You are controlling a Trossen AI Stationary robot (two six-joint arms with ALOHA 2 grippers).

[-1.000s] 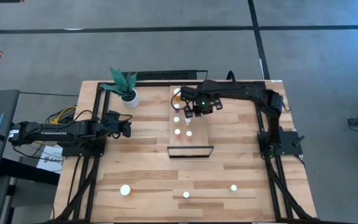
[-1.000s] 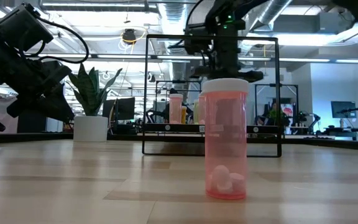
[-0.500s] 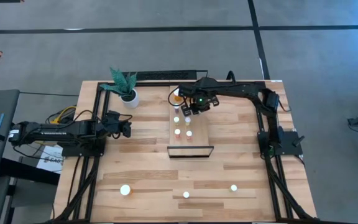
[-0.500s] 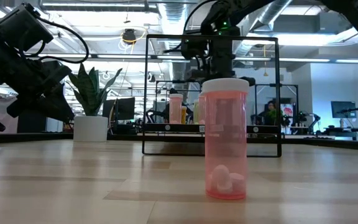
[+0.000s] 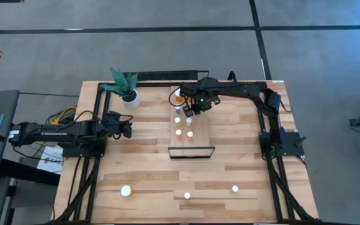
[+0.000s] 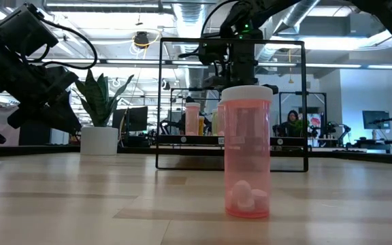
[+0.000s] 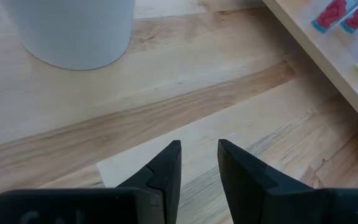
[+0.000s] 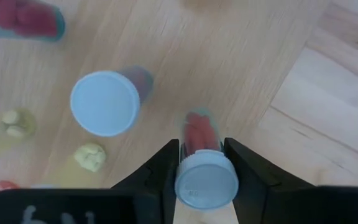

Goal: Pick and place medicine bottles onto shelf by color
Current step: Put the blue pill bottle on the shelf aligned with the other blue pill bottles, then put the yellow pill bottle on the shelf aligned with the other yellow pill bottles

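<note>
Shelf (image 5: 189, 131): right end effector (image 8: 205, 163) clamps white-capped bottle (image 8: 204, 167) with red pills; left end effector (image 7: 199, 163) partly open, empty.

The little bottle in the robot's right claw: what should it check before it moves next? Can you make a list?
1. Bottle sits between the right gripper's fingers: ok.
2. Gripper is over the shelf: ok.
3. Bottle's base rests on the shelf: cannot tell.
4. Neighbouring white-capped bottle stands apart from the held one: ok.
5. Left gripper is away, low over the table by the white pot, holding nothing: ok.
</note>
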